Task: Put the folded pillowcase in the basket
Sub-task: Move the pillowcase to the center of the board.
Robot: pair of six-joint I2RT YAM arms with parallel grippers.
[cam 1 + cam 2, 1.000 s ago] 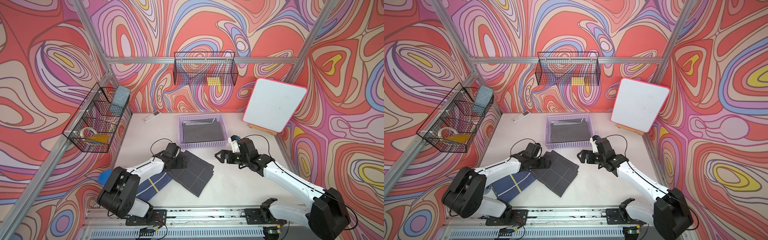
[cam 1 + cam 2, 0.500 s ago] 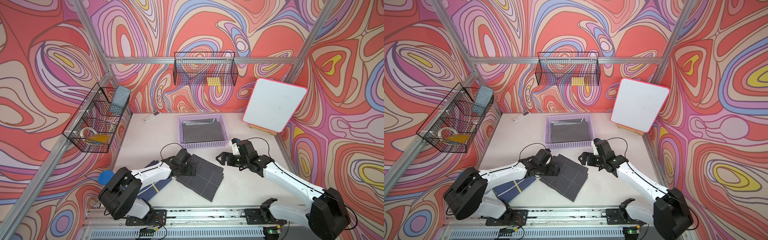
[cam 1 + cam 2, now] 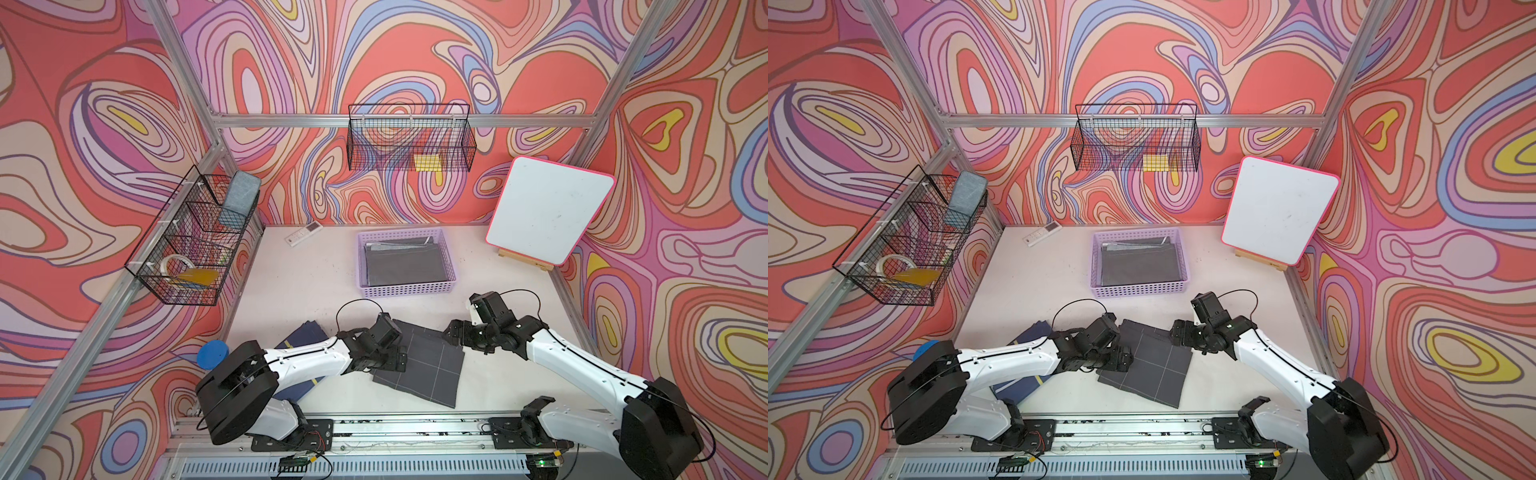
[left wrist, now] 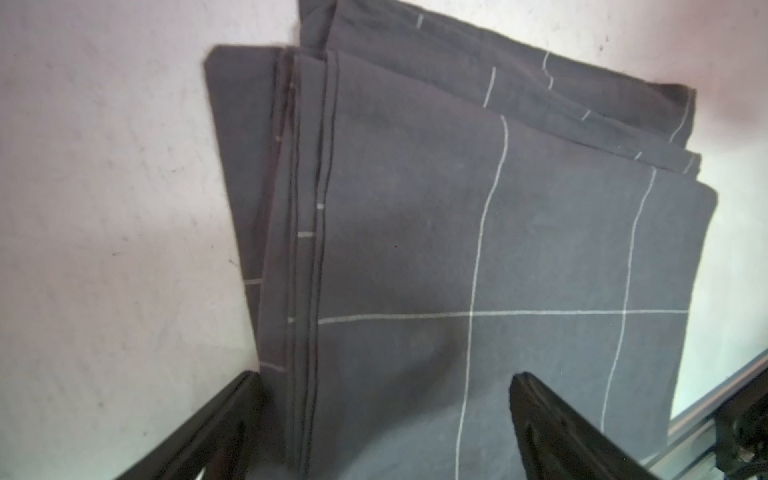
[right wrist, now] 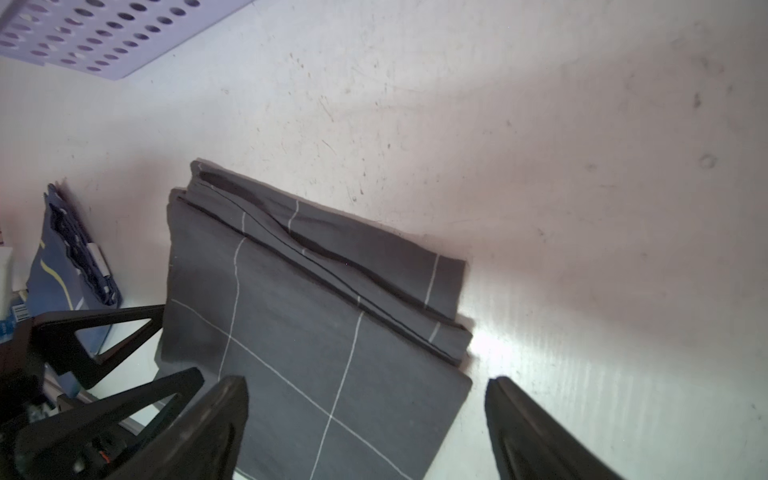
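- Currently the folded pillowcase point(image 3: 424, 370), dark grey with thin white grid lines, lies flat on the white counter point(image 3: 299, 282) near the middle of its front edge, outside the basket point(image 3: 405, 291).
- The basket, lilac with rows of small holes, sits toward the middle of the counter's back edge, apart from the pillowcase. Grey folded fabric point(image 3: 401, 268) lies inside it.
- The left gripper point(image 4: 384, 376) is low at the pillowcase's left side with its jaws spread wide. In the left wrist view one finger point(image 4: 199, 434) is over bare counter just beside the hemmed edge and the other is over the cloth. Nothing is pinched.
- The right gripper point(image 5: 365, 380) is at the pillowcase's right side, by the edge facing the basket, and its jaws are also wide. One finger is over the cloth and the other is over bare counter beyond the edge. I cannot tell whether the tips touch the fabric.
- A navy folded cloth point(image 3: 305, 336) with a yellow line lies partly under the left arm point(image 3: 307, 361), toward the counter's front left corner.
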